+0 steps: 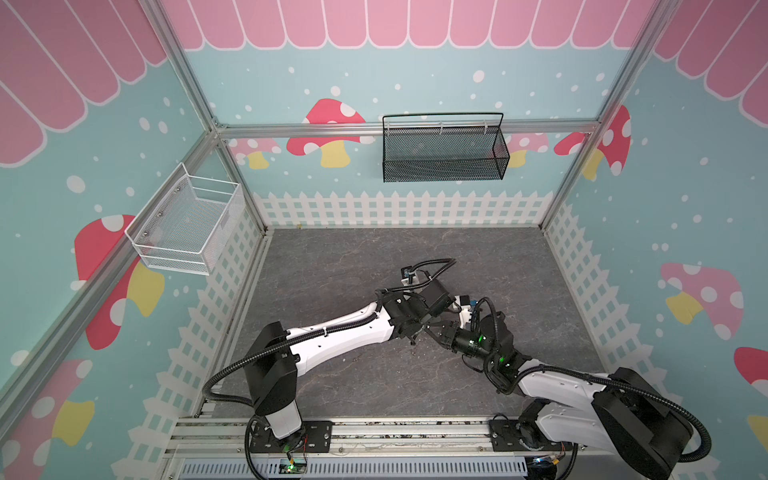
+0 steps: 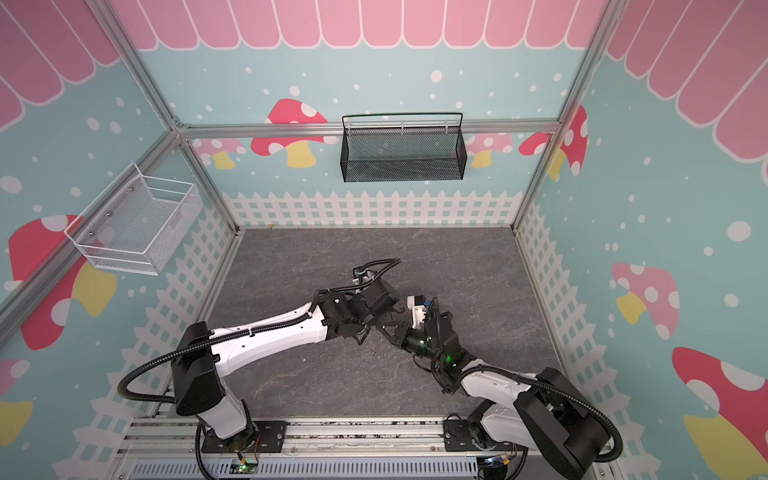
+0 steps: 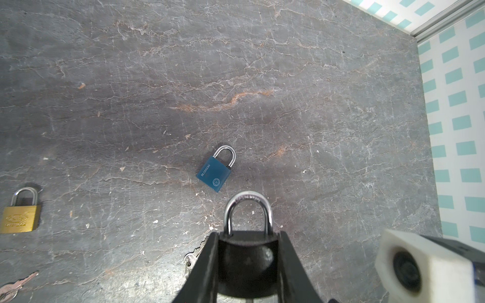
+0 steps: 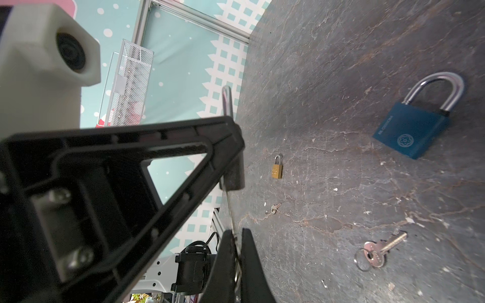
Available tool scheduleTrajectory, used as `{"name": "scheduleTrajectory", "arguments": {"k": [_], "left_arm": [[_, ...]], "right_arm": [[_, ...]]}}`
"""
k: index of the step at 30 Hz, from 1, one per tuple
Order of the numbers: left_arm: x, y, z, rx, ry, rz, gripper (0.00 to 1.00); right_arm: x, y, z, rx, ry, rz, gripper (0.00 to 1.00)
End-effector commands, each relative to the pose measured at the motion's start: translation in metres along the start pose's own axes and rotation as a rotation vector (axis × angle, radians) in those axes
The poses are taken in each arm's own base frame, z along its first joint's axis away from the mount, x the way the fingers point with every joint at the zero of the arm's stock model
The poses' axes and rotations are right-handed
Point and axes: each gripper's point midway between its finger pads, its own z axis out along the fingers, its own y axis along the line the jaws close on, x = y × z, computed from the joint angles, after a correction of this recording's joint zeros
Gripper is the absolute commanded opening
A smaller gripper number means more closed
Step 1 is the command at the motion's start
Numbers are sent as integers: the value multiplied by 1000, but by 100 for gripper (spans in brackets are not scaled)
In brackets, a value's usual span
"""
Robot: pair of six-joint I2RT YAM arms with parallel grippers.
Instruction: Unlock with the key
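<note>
While my left gripper [image 3: 248,237] clamps the black padlock [image 3: 246,265] by its body to steady it, my right gripper [image 4: 237,232] pinches the key [image 4: 230,207] flat. Its blade reaches the lock's underside, apparently in the keyway.

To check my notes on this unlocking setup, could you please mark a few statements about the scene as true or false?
1. The left gripper holds a black padlock by its body. True.
2. The blue padlock lies in a wall basket. False: it lies on the table.
3. The right gripper is shut on a key. True.
4. No keys lie on the table. False: a loose key lies near the blue padlock, and a second loose key lies near the brass padlock.
</note>
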Motion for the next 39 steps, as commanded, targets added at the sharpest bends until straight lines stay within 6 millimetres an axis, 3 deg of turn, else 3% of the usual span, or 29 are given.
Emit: {"name": "scheduleTrajectory", "arguments": {"k": [1, 5, 16, 34, 39], "left_arm": [[-8, -4, -12, 26, -26, -17, 0], [-6, -5, -11, 29, -18, -14, 0], [-3, -5, -10, 22, -20, -6, 0], [4, -20, -11, 66, 12, -32, 0], [3, -17, -11, 55, -1, -30, 0]], "right_arm": [[-5, 2, 2, 6, -24, 9, 0], [-6, 0, 2, 14, -36, 7, 0], [-17, 22, -5, -42, -86, -29, 0], [-23, 30, 10, -49, -69, -43, 0], [-26, 36, 8, -63, -85, -54, 0]]}}
